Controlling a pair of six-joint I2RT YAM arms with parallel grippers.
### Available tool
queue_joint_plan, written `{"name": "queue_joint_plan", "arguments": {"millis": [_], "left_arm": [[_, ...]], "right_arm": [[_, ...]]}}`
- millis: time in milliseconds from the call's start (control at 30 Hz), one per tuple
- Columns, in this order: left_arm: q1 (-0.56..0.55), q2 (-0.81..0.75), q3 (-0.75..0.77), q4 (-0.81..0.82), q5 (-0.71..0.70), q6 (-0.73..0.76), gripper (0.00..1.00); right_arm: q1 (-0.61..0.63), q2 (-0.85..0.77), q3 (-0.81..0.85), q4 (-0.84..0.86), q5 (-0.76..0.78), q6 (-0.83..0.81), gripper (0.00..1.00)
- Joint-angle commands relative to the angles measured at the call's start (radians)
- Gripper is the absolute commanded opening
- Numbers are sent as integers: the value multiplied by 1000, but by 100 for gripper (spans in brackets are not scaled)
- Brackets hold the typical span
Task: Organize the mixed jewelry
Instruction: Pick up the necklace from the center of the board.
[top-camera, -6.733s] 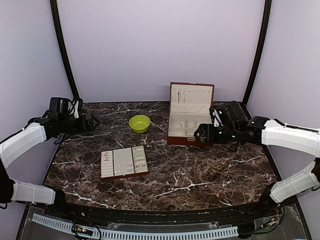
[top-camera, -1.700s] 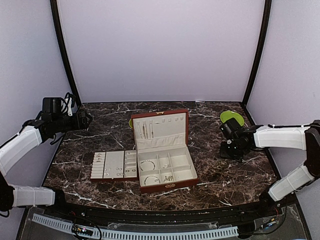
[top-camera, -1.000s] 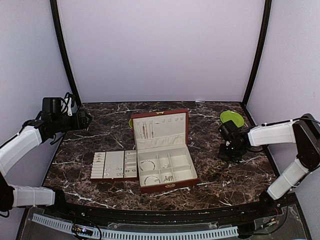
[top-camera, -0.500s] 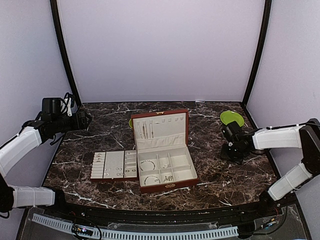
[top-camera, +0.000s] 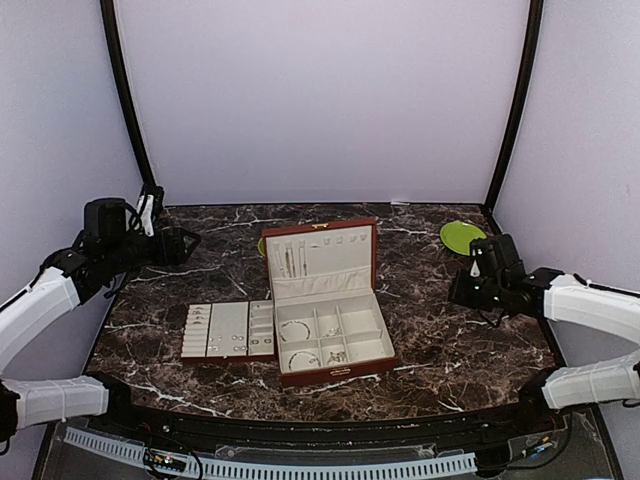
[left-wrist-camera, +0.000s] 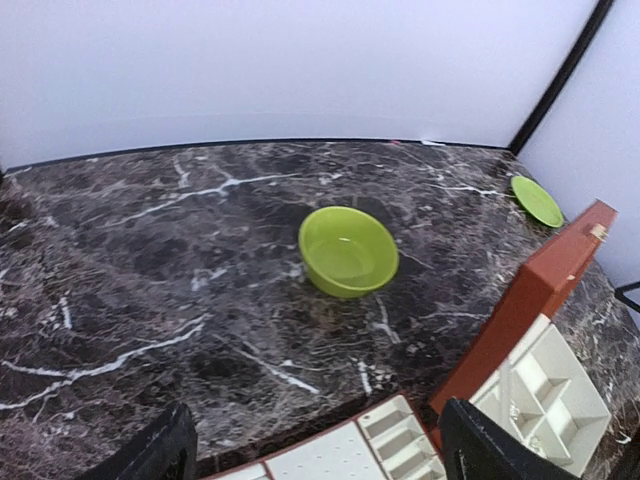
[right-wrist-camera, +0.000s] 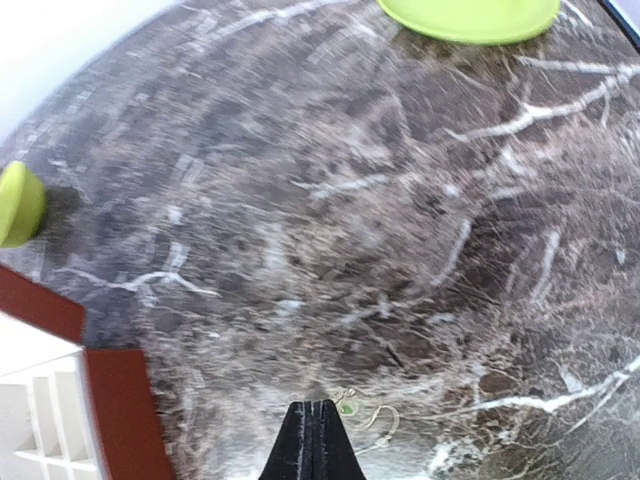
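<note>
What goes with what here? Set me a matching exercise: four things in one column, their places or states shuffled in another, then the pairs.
1. lime bowl
2. lime plate
3. tray
4. right gripper

A. shut
B. behind the raised lid of the open box
C. far right corner
D. just left of the box

Pairs: 1-B, 2-C, 3-D, 4-A

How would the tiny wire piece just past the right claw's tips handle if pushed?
The wire piece looks thin and looped, so probably light and easily bent. It hangs from the shut right claw above the polished marble table, so a push would likely swing it.
</note>
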Motion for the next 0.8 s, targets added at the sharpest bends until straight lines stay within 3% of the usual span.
{"name": "queue_joint_plan", "arguments": {"millis": [0, 167, 400, 767], "left_arm": [[-109, -34, -1, 49, 13, -60, 85], [-226, -59, 18, 78, -9, -124, 81], [-397, -46, 45, 146, -39, -163, 79], [-723, 93, 122, 297, -156, -108, 78]], "right_arm": [[-2, -108, -15, 88, -99, -62, 0], [-2, -208, -1, 90, -215, -102, 0], [4, -212, 70, 95, -402, -118, 0], [167, -180, 220, 100, -398, -111, 0]]}}
